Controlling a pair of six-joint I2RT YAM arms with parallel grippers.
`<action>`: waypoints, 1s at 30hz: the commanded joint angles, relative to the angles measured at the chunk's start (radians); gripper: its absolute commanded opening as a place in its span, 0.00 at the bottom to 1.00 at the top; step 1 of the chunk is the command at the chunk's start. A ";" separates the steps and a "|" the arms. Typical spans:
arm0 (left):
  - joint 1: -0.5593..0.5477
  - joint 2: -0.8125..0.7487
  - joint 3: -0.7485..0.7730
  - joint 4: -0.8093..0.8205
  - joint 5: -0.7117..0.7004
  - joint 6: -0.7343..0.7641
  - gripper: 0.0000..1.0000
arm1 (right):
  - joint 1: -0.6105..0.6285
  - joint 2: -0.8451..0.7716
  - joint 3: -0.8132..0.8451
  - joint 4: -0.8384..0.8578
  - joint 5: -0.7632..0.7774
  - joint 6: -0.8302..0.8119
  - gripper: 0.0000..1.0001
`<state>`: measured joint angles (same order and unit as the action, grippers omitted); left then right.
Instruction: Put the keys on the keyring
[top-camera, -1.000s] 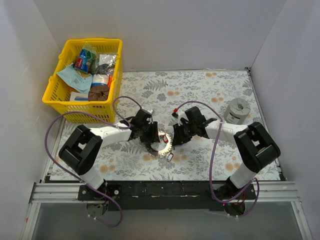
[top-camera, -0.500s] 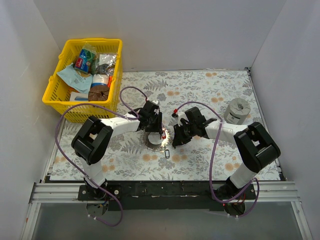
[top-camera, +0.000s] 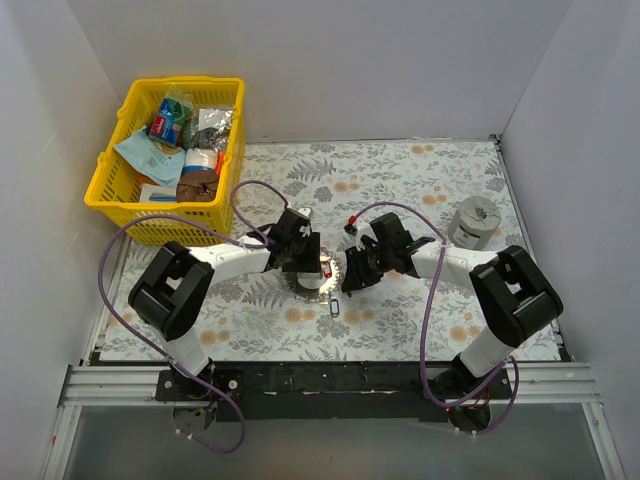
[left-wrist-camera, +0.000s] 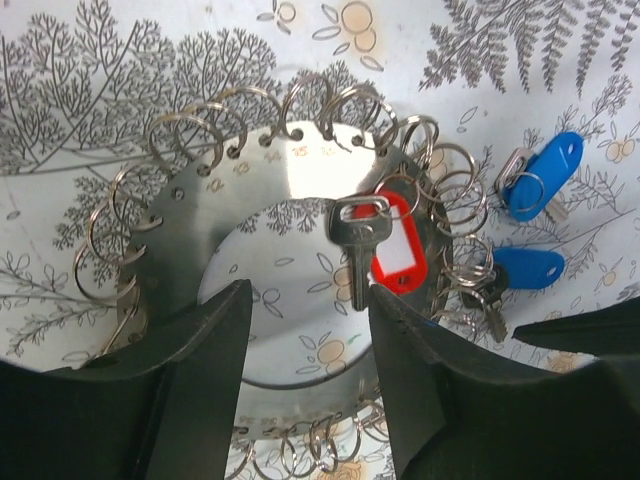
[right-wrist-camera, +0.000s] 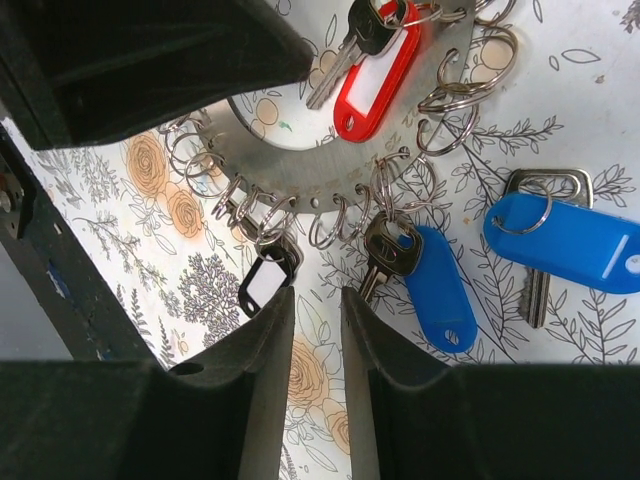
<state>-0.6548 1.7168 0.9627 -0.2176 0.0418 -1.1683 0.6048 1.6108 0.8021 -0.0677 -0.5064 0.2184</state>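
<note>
The keyring (left-wrist-camera: 190, 230) is a flat silvery ring with many small split rings round its rim, lying on the cloth; it also shows in the top view (top-camera: 312, 283) and the right wrist view (right-wrist-camera: 330, 165). A red-tagged key (left-wrist-camera: 398, 252) (right-wrist-camera: 375, 75) hangs on its rim. One blue-tagged key (right-wrist-camera: 440, 290) (left-wrist-camera: 528, 268) sits at a rim ring. Another blue-tagged key (right-wrist-camera: 565, 245) (left-wrist-camera: 542, 175) lies loose beside it. My left gripper (left-wrist-camera: 307, 300) (top-camera: 305, 256) is open over the keyring, holding nothing. My right gripper (right-wrist-camera: 318, 300) (top-camera: 350, 276) is narrowly open and empty, just off the rim.
A black tag (right-wrist-camera: 262, 285) (top-camera: 335, 309) hangs at the keyring's near rim. A grey cylinder (top-camera: 473, 222) stands at the right. A yellow basket (top-camera: 112, 195) of packets sits at the back left. White walls enclose the flowered cloth.
My left gripper has moved slightly farther back over the keyring. The keyring has shifted a little. My right gripper has edged slightly left.
</note>
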 joint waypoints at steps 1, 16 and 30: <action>0.003 -0.069 -0.025 -0.014 0.007 -0.008 0.50 | 0.009 -0.012 0.011 0.049 -0.023 0.044 0.33; 0.003 -0.080 -0.042 0.000 0.043 -0.025 0.51 | 0.036 0.049 0.039 0.094 0.026 0.133 0.41; 0.001 -0.079 -0.064 0.004 0.033 -0.025 0.51 | 0.041 0.130 0.089 0.131 0.075 0.210 0.20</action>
<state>-0.6548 1.6810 0.9218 -0.2157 0.0711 -1.1908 0.6384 1.7176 0.8444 0.0223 -0.4545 0.3882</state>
